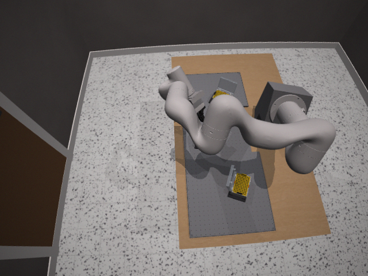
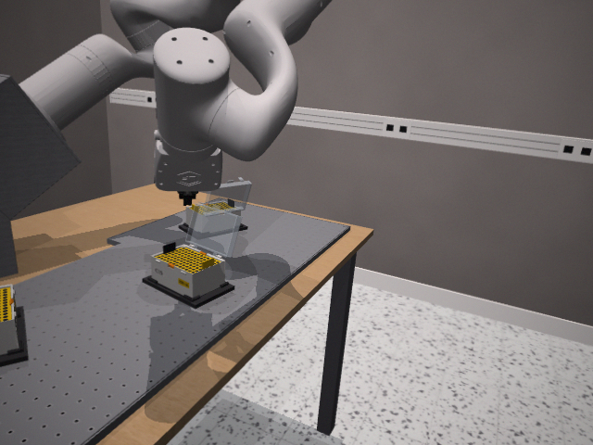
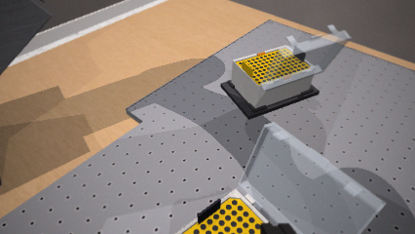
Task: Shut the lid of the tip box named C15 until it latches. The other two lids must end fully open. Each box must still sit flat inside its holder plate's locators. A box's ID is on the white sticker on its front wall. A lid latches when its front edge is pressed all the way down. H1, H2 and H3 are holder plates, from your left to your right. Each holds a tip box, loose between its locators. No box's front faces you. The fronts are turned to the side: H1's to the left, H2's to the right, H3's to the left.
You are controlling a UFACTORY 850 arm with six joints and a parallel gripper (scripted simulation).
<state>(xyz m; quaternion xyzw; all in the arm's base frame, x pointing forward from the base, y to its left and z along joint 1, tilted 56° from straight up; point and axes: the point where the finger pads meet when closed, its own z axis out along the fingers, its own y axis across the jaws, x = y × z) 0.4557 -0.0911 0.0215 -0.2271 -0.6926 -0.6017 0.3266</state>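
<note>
Three tip boxes with yellow tip racks stand on black holder plates. The middle box point(image 2: 188, 275) has its clear lid point(image 2: 215, 230) raised; it also shows at the bottom of the wrist view point(image 3: 228, 221) with its lid point(image 3: 307, 190). The far box point(image 2: 213, 215) point(image 3: 273, 78) point(image 1: 221, 93) has its lid point(image 3: 317, 46) open. The third box point(image 1: 240, 184) point(image 2: 6, 325) has its lid open too. My gripper point(image 2: 187, 195) is shut and empty, and hangs above the hinge side of the middle box without touching the lid. I cannot read the stickers. The arm hides the middle box in the overhead view.
The boxes stand on a grey perforated board point(image 1: 225, 202) on a wooden table point(image 1: 296, 192). The arm's dark base block point(image 1: 282, 100) stands on the table beside the board. The table's edge point(image 2: 287, 292) is close to the middle box.
</note>
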